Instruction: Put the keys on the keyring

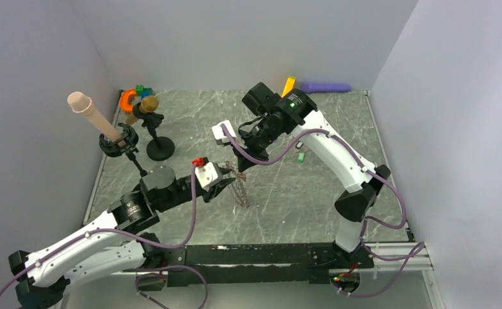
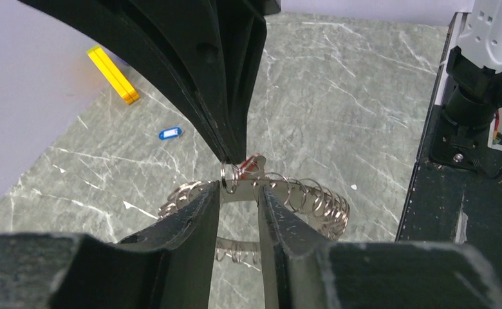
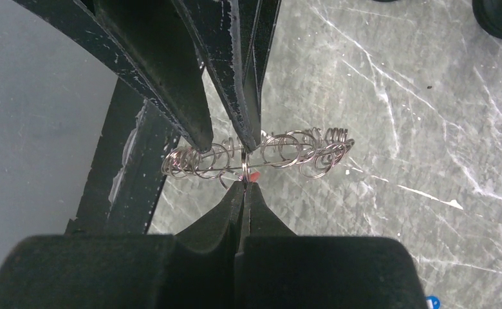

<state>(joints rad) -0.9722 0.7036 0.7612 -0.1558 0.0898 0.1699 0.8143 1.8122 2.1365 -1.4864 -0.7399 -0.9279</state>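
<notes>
- left gripper (image 2: 239, 193): jaws partly apart. A stretch of the keyring (image 2: 313, 203) crosses the gap between the fingers. Cannot tell whether it is clamped.
- right gripper (image 3: 243, 183): jaws fully closed, pinching the small wire loop of the red key (image 3: 253, 175) right against the keyring.
- keyring: lifted off the tabletop (image 1: 287, 206) between both grippers, near the middle and slightly toward the left edge.
- green key (image 1: 300, 156): flat on the tabletop, right of centre.
- blue key (image 2: 170, 133): on the tabletop toward the far edge, near the yellow block (image 2: 113, 74).
</notes>
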